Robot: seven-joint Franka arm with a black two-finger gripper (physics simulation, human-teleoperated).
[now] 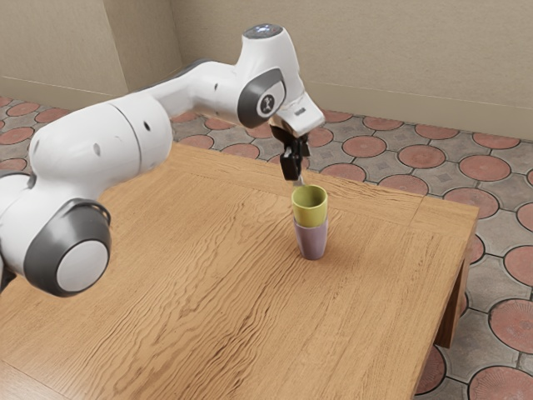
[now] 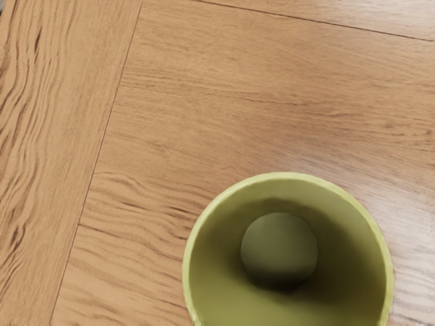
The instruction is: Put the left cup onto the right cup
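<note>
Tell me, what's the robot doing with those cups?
The robot arm is stacking cups. The green cup sits upright inside the purple cup on the wooden table, so the stack looks made. The gripper is just at the green cup's rim, on the side nearest the arm. I can't tell if it is holding the cup or has let go.

— How much of the green cup [image 1: 309, 206] can you see?
— Its lower part is hidden inside the purple cup [image 1: 311, 240]. In the wrist view, its rim is cut off at the edge.
— And the counter [image 1: 166, 317]?
— Its near side runs off the exterior view, and the arm [image 1: 100, 150] is cut off at the exterior view's left edge.
</note>
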